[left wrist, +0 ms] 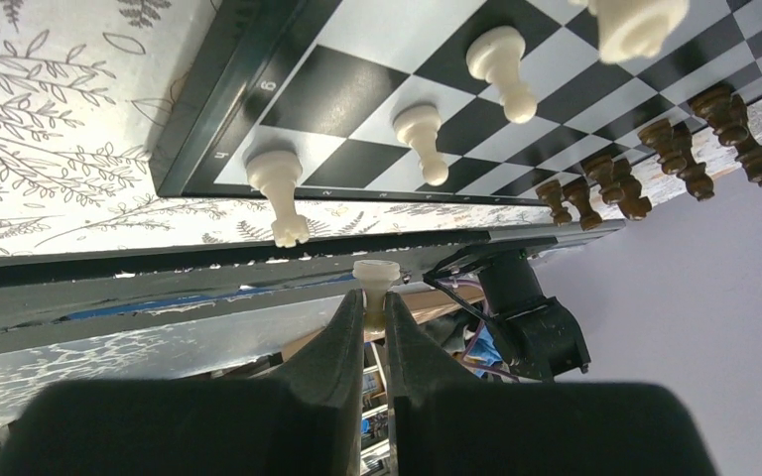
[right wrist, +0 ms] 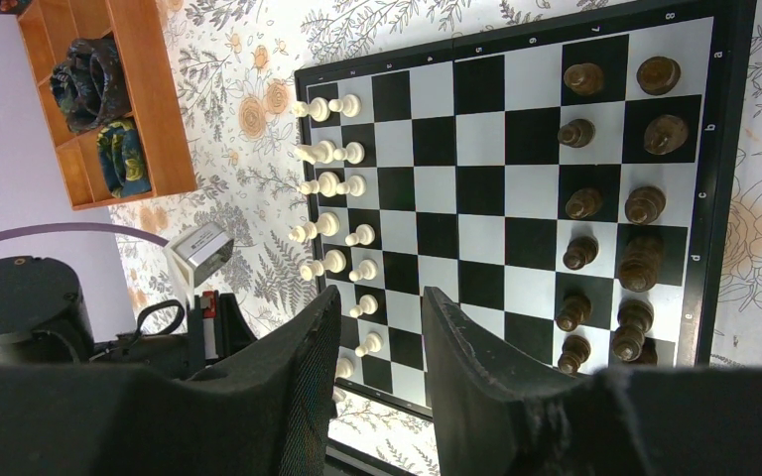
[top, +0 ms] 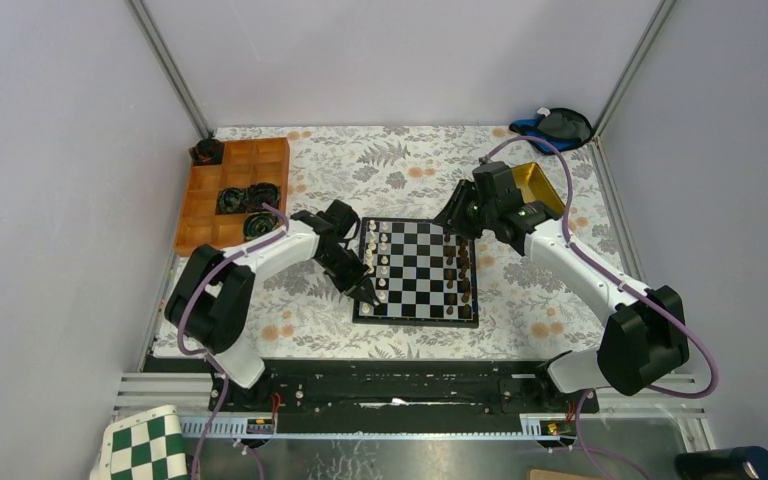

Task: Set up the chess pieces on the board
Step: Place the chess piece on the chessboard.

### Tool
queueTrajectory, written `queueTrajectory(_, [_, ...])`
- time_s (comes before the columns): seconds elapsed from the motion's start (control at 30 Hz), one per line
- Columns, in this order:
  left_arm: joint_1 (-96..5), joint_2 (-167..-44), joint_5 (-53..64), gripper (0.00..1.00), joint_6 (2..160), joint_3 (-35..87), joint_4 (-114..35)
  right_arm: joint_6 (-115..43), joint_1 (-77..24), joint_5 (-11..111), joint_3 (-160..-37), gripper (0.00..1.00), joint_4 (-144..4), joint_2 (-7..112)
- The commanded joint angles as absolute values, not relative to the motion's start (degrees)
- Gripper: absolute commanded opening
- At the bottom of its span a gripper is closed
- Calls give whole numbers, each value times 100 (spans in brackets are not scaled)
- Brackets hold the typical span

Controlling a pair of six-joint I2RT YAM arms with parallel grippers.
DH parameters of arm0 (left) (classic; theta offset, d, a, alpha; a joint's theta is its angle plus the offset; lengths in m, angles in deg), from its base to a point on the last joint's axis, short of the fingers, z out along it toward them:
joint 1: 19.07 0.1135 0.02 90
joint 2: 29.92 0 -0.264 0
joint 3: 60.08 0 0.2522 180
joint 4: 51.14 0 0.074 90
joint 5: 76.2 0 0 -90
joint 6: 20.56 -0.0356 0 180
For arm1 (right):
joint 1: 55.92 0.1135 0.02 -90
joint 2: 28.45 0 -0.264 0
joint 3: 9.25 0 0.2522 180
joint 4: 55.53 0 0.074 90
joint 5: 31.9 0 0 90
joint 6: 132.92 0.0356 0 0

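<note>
Largely, the set-up looks done. The white pieces [top: 380, 262] stand in two files along the 9 o'clock edge of the board [top: 420, 272]. The dark pieces [top: 457, 270] fill two files along its 3 o'clock edge, and the squares between are bare. The board lies mid-counter [top: 520, 300], just beyond the arm bases.

One white piece [left wrist: 375, 286] is not down yet. The left fingers [left wrist: 337, 342] are closed on it, its wide end poking out past the fingertips. They hold it just inside the board's 7 o'clock corner, above the squares. In the left wrist view the nearest corner square already carries a piece, with more whites running away from it. Which square waits for the held one cannot be told. In the right wrist view the near end of both sides is hidden behind the right fingers [right wrist: 293, 382].

Those right fingers hang above the board's 1 o'clock corner, parted about halfway with nothing between them.

What is left is probably this single placement, somewhere at the near end of the white files. A little straightening may follow, since the white files look slightly ragged from above. Whether any piece is actually off its square is too small to tell.

An orange tray [top: 235, 190] sits at 10 o'clock from the board, well apart from it.
</note>
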State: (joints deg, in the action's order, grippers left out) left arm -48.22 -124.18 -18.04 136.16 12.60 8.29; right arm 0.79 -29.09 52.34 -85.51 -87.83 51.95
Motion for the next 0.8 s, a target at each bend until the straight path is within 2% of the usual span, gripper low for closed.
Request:
queueTrajectory(0.0, [-4781, -12585, -1741, 0, 13581, 1443, 669, -20, -2938, 5099, -8620, 43, -8583, 5153])
queueTrajectory(0.77, [-4781, -12983, -1796, 0, 13448, 1511, 679, -37, -2938, 5089, -8594, 43, -8564, 5222])
